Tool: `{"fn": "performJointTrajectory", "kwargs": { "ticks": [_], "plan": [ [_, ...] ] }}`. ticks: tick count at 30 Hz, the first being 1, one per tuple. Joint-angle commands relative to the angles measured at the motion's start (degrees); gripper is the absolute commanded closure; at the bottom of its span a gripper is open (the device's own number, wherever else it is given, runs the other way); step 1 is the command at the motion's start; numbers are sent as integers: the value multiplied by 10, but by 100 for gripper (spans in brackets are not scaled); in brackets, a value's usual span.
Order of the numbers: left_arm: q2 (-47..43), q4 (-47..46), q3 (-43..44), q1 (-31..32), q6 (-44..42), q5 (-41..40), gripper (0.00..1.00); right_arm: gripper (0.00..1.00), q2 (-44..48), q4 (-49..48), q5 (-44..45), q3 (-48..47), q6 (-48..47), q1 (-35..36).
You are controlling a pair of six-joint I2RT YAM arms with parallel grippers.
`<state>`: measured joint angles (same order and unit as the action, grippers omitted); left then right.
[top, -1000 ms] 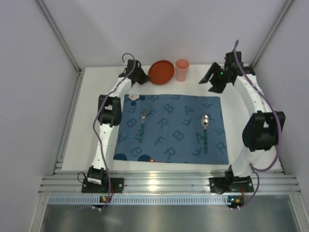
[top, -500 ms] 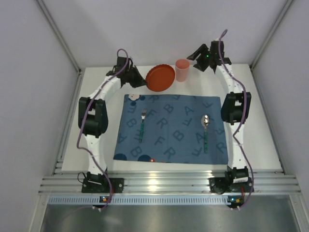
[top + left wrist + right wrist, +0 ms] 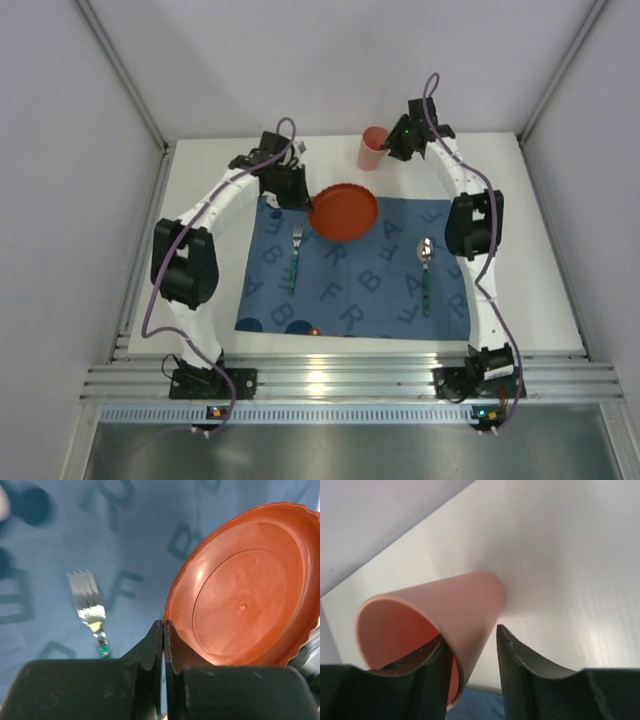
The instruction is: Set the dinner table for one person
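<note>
Left jaws pinch plate (image 3: 240, 605) rim, plate over far edge of mat (image 3: 350, 290), near fork (image 3: 295, 258). Right jaws closing around cup (image 3: 445, 610) wall; cup seemingly tilted, near far edge of tabletop (image 3: 540, 250).

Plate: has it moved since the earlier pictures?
Yes. The plate came nearer to the arms, from the bare table beyond the mat onto the mat's far edge.

Robotics lab test cell. Boxed in by plain pale wall panels (image 3: 330, 60) with a metal corner post (image 3: 120, 72) at the upper left; slotted aluminium rails (image 3: 340, 378) across the bottom of the frame. Bolted there, a cabled left arm (image 3: 185, 265) and right arm (image 3: 475, 225), reaching over a white desk (image 3: 530, 260).
</note>
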<state>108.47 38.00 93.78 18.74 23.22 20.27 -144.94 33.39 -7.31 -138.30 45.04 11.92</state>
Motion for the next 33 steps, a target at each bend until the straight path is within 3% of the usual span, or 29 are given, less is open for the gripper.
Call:
{"fn": "performJointTrajectory", "kwargs": {
  "ticks": [1,4,8,16,18,22,23,25,33],
  "plan": [
    [33,66,-2,47,-72,2,100,63,9,60,65,-17,-29,-13],
    [61,67,0,64,-78,15,100,75,11,84,70,-22,-40,-14],
    [94,77,14,75,-85,10,100,100,18,98,66,-15,-50,-12],
    [104,74,-2,110,-100,-28,100,100,118,99,70,29,-72,-16],
    [103,72,-7,113,-97,-32,84,100,151,99,70,51,-87,-16],
    [80,58,-26,115,-86,-37,44,100,277,102,98,160,-122,-16],
    [63,50,-39,115,-79,-40,21,100,300,104,103,183,-129,-16],
    [41,34,-51,115,-67,-44,2,100,360,115,126,245,-151,-16],
    [-22,11,-83,111,-23,-75,2,100,449,146,145,420,-165,-16]
  ]
}}
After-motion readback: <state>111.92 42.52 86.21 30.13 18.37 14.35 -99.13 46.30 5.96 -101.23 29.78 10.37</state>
